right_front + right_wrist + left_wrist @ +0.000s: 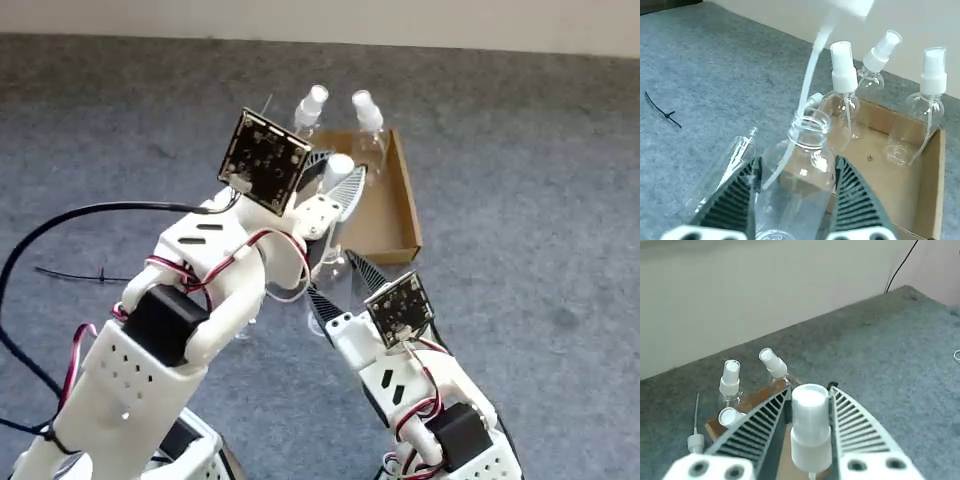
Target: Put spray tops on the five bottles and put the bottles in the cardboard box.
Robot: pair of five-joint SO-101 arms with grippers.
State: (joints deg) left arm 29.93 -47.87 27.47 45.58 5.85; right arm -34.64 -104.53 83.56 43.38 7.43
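My right gripper (799, 165) is shut on a clear bottle (800, 185) that stands upright with an open neck, just in front of the cardboard box (935, 170). Above it, my left gripper (809, 389) is shut on a white spray top (810, 432). The top's thin tube (810, 85) dips into the bottle's neck while the cap stays well above it. In the high view the spray top (340, 165) hangs over the held bottle (333, 262). Three bottles with spray tops (842, 100) (877, 60) (925, 110) stand at the box.
An uncapped clear bottle (727, 165) lies on its side on the grey carpet beside the held one. A loose spray top (695, 440) with its tube lies near the box. A black zip tie (90, 275) and a black cable (60, 225) lie to the left.
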